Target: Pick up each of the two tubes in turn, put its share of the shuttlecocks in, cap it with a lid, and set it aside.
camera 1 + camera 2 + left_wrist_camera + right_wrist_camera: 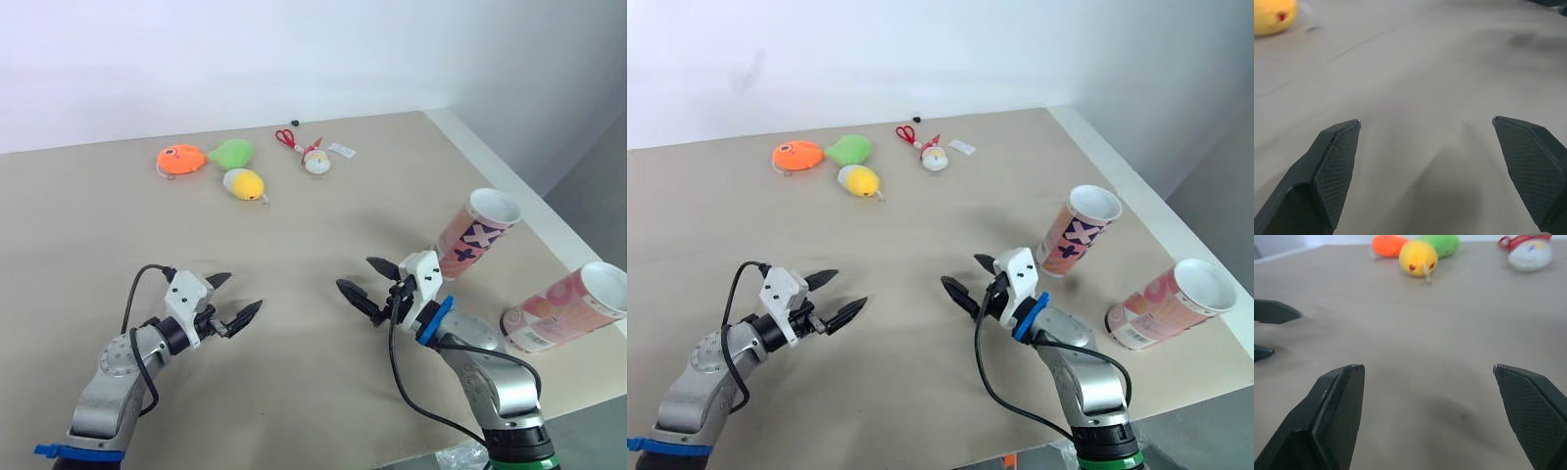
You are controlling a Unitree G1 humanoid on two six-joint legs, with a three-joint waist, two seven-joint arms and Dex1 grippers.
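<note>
Two pink-and-white tubes with open white mouths sit at the table's right side. One tube (475,233) carries dark X marks. The other tube (566,307) is by the right edge, and both tubes stand upright. My right gripper (355,274) is open just left of the X-marked tube, apart from it and holding nothing. My left gripper (243,292) is open over bare table at the front left, also holding nothing. In the right wrist view, the left gripper's fingertips (1273,312) face my right gripper (1427,366).
Soft toys lie at the back: orange (181,158), green (232,152), yellow (244,183) and a small white one (316,162). Red scissors (285,137) and a white tag (342,150) lie beside them. The table's right edge (549,220) runs close behind the tubes.
</note>
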